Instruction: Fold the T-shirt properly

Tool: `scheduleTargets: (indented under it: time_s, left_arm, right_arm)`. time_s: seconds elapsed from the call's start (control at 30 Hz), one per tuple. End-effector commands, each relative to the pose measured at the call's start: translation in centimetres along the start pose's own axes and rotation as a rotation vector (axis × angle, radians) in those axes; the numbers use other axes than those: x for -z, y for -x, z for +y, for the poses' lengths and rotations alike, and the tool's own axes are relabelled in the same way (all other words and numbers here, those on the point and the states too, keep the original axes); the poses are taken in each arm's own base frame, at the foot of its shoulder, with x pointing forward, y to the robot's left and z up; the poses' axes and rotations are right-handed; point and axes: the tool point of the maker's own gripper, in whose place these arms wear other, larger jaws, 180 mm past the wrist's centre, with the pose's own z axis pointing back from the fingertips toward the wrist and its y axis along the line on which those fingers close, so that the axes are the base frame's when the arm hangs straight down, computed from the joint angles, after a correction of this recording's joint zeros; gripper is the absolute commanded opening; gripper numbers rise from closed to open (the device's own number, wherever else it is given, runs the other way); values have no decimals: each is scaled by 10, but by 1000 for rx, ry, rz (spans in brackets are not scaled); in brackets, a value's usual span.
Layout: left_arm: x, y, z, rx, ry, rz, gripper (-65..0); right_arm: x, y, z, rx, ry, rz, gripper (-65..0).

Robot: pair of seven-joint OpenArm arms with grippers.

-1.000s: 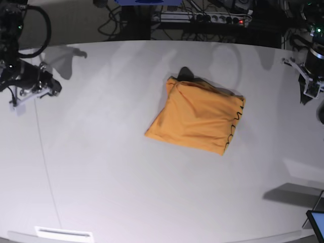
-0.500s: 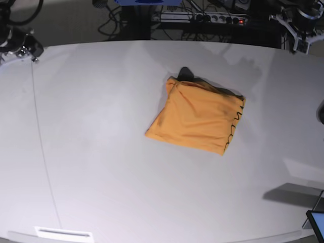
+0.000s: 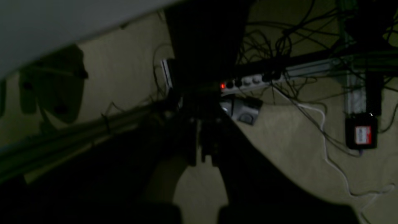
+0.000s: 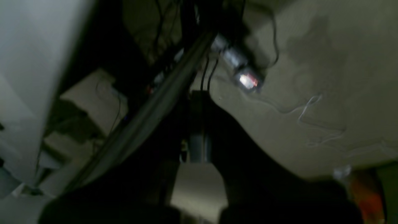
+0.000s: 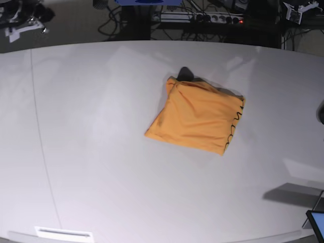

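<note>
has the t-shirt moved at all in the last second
No. In the base view the folded T-shirt lies in the same spot on the white table, its dark-stitched edge the same way round, at the same gap from the far table edge.

Both arms pulled back off table (image 5: 101, 177): left tool (image 5: 296, 11) now top-right corner, right tool (image 5: 20, 23) top-left.

White table (image 5: 101, 167); power strip (image 5: 217, 18) w/ red light, cables behind; tablet corner (image 5: 318, 223).
</note>
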Motion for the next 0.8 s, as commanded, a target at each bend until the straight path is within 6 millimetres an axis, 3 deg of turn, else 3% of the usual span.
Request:
scheduleTargets:
  time_s: [0.0, 0.1, 0.27, 0.47, 0.6, 0.77]
  left_arm:
    - [-4, 13, 2, -2, -5, 35, -650]
    - [1, 40, -4, -50, 16, 97, -650]
    - [35, 104, -54, -145, 179, 249, -650]
    - [79, 167, -120, -246, 361, 437, -650]
    - [106, 188, -150, -285, 392, 543, -650]
    - [141, 190, -188, -213, 395, 577, -650]
  right_arm:
    - [2, 4, -6, 4, 12, 24, -650]
    - [26, 27, -19, 38, 39, 105, -650]
    - [69, 68, -48, 59, 123, 190, -650]
    - [114, 82, -72, -19, 252, 222, -650]
    - [144, 82, -101, -203, 411, 181, -650]
    - [186, 86, -127, -600, 580, 106, -650]
